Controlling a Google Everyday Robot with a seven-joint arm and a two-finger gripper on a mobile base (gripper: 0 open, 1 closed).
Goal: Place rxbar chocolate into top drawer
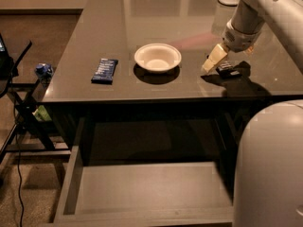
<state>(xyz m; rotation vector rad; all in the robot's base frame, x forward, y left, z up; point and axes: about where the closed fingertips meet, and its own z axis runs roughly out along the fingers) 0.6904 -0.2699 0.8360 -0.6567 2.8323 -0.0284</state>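
One rxbar chocolate (pixel 228 70) lies flat on the table (pixel 113 27), right of the white bowl (pixel 157 57). The gripper (pixel 215 66) is low over it; its jaws are open. Advisable: straddle the bar squarely, clamp, lift clear, then carry to the top drawer (pixel 151 188).

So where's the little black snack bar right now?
In the camera view the rxbar chocolate lies on the right side of the table, just right of the white bowl, with the gripper over it.
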